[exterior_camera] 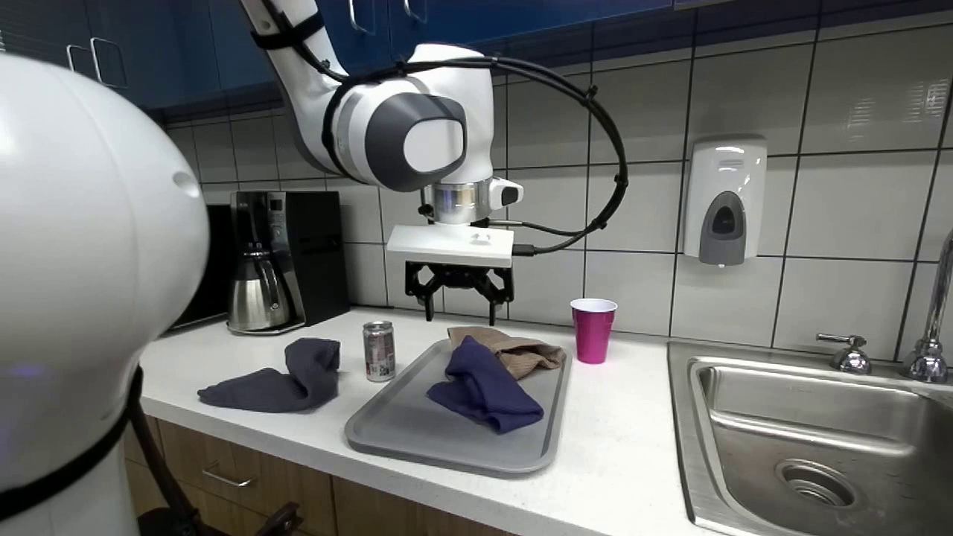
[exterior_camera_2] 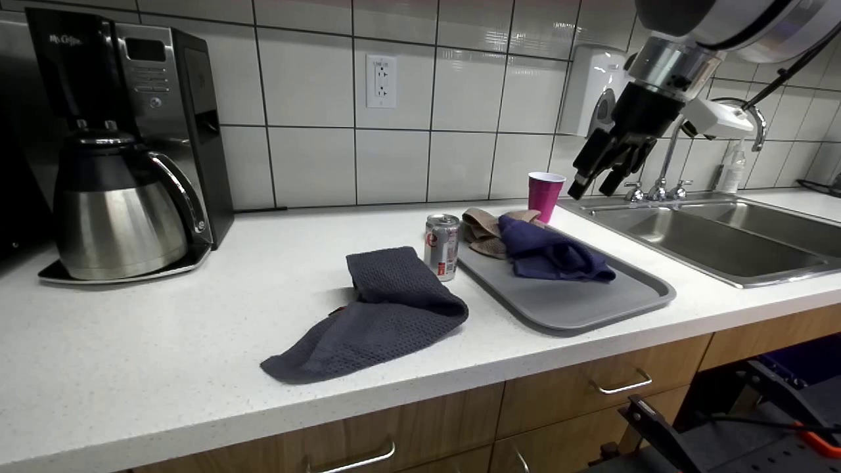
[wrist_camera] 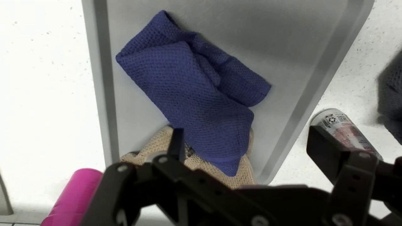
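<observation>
My gripper is open and empty, held above the counter; it also shows in the wrist view. Below it is a grey tray. On the tray lies a crumpled purple-blue cloth, partly over a tan cloth; both show in the wrist view, the blue cloth in full. A silver and red can stands upright beside the tray. A dark grey cloth lies folded on the counter near the can. A magenta cup stands upright behind the tray. The gripper touches none of these.
A coffee maker with a steel carafe stands at one end of the white counter. A metal sink with a faucet is at the other. A soap dispenser hangs on the tiled wall.
</observation>
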Robot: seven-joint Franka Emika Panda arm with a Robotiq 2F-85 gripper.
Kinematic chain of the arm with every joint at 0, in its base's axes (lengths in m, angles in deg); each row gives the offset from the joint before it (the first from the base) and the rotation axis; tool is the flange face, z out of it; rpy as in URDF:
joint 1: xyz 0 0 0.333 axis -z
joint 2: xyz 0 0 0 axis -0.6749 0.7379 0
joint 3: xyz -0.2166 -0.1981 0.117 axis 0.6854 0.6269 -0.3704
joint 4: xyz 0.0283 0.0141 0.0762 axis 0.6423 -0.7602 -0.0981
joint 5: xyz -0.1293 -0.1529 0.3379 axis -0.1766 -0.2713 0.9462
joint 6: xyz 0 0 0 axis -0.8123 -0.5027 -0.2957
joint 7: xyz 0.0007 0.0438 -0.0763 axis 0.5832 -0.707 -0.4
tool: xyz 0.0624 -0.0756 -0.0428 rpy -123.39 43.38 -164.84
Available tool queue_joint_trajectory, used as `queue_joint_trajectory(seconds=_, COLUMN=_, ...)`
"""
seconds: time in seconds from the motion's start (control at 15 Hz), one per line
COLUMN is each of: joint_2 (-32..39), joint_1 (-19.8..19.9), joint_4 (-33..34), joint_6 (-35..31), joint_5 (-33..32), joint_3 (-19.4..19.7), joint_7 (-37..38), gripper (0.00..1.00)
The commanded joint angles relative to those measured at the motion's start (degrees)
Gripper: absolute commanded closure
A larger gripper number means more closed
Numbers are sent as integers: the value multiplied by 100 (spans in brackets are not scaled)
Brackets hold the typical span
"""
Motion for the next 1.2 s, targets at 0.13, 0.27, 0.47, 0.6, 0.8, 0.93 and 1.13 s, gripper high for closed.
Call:
queue_joint_trajectory(seconds=0.13, joint_2=451, joint_1=-437, joint_4=97, joint_6=-311, joint_5=470, joint_3=312, joint_7=-755, gripper=0)
queue_joint_trajectory(seconds=0.27, joint_2=651, joint_1=-556, joint_4=163, joint_6=-423, joint_5=575, joint_3=310, joint_7=-846, gripper=0)
queue_joint_trajectory(seconds=0.47, joint_2=1030, joint_1=-725, joint_4=320, joint_6=-653, joint_5=700, joint_3=281, joint_7=-901, gripper=0)
queue_joint_trajectory(seconds=0.6, joint_2=1316, joint_1=-806, joint_4=457, joint_6=-825, joint_5=793, joint_3=265, joint_7=-949, gripper=0)
queue_joint_trajectory(seconds=0.8, joint_2=1782, joint_1=-865, joint_4=705, joint_6=-1063, joint_5=893, joint_3=209, joint_7=-988, gripper=0)
queue_joint_trajectory(seconds=0.93, joint_2=2080, joint_1=-865, joint_4=876, joint_6=-1167, joint_5=962, joint_3=152, joint_7=-999, gripper=0)
queue_joint_trajectory(seconds=1.13, joint_2=2466, joint_1=-788, joint_4=1112, joint_6=-1251, joint_5=1009, joint_3=30, joint_7=-980, gripper=0)
